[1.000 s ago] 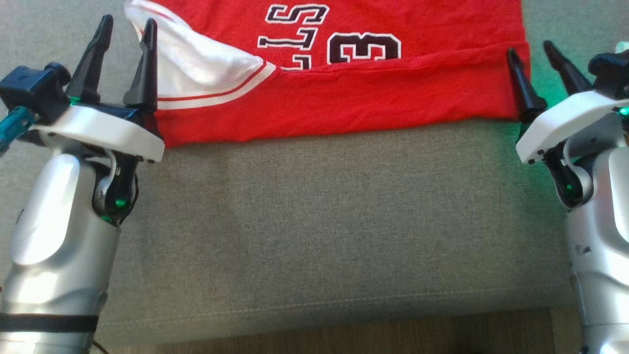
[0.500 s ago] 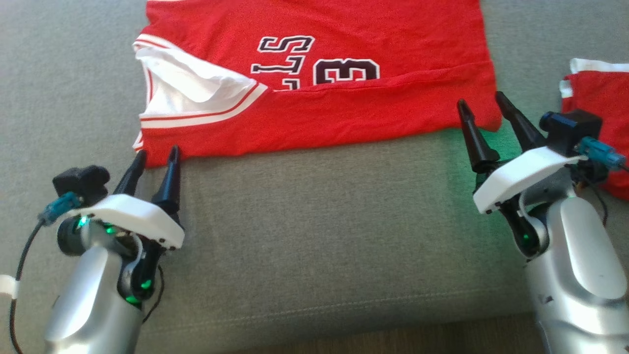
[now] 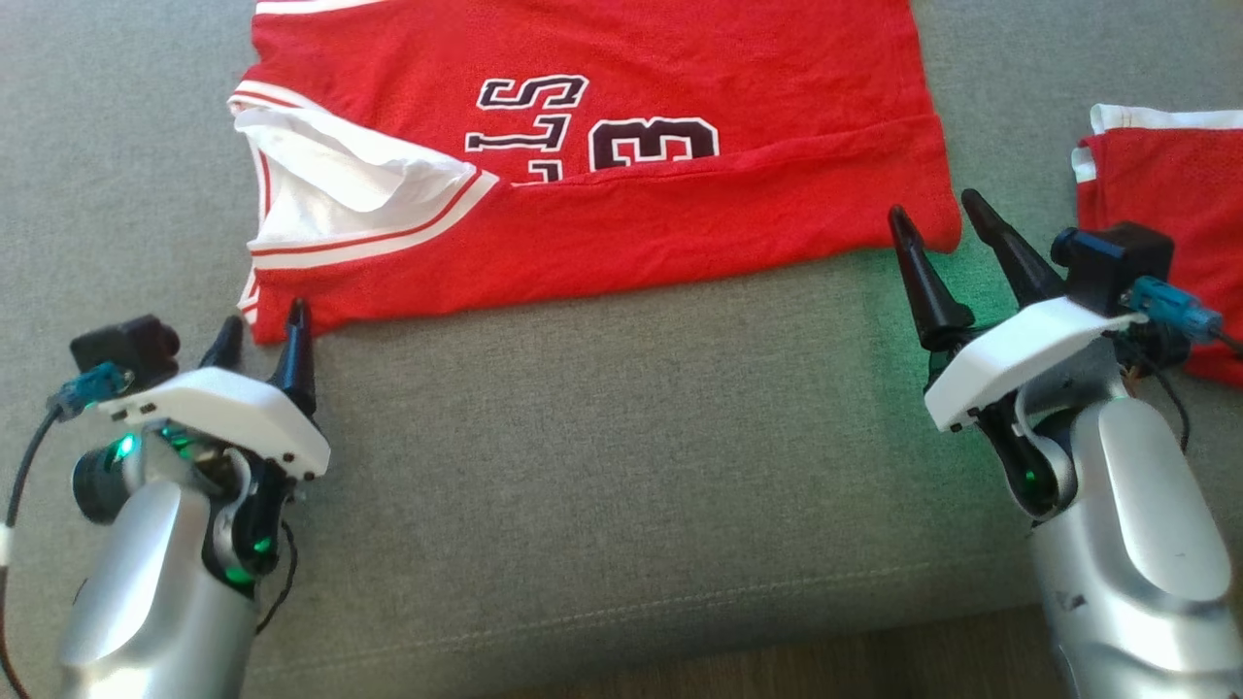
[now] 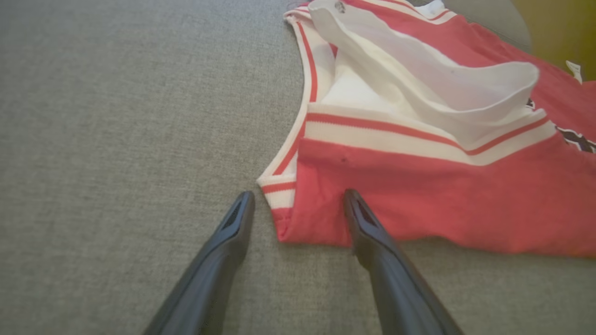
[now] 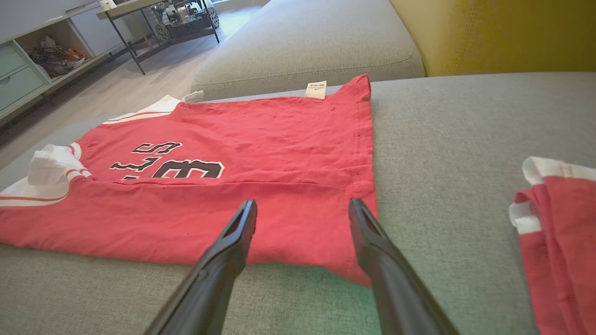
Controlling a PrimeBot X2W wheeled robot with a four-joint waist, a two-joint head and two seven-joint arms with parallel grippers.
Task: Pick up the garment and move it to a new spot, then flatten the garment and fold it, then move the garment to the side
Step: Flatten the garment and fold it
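Observation:
The garment, a red jersey (image 3: 621,204) with white striped trim and dark lettering, lies spread on the grey sofa cushion (image 3: 621,466), its near strip folded over. Its white inner side shows at the left armhole (image 3: 330,184). My left gripper (image 3: 262,322) is open just before the jersey's near left corner. In the left wrist view that corner (image 4: 307,218) lies between the two fingers of the left gripper (image 4: 298,195). My right gripper (image 3: 934,209) is open at the near right corner, and the right wrist view shows the right gripper (image 5: 303,204) straddling the jersey (image 5: 260,163) hem there.
A second red and white garment (image 3: 1156,194) lies folded on the cushion to the right, close to my right wrist; it appears as the second garment (image 5: 563,232) in the right wrist view. A yellow cushion (image 5: 489,32) and another grey seat (image 5: 302,42) stand beyond. Wooden floor (image 3: 777,670) runs along the sofa's front edge.
The head camera has shifted, bringing the second garment into view. Both arms have drawn back toward the sofa's front; the left gripper went from beside the white armhole to the near left corner.

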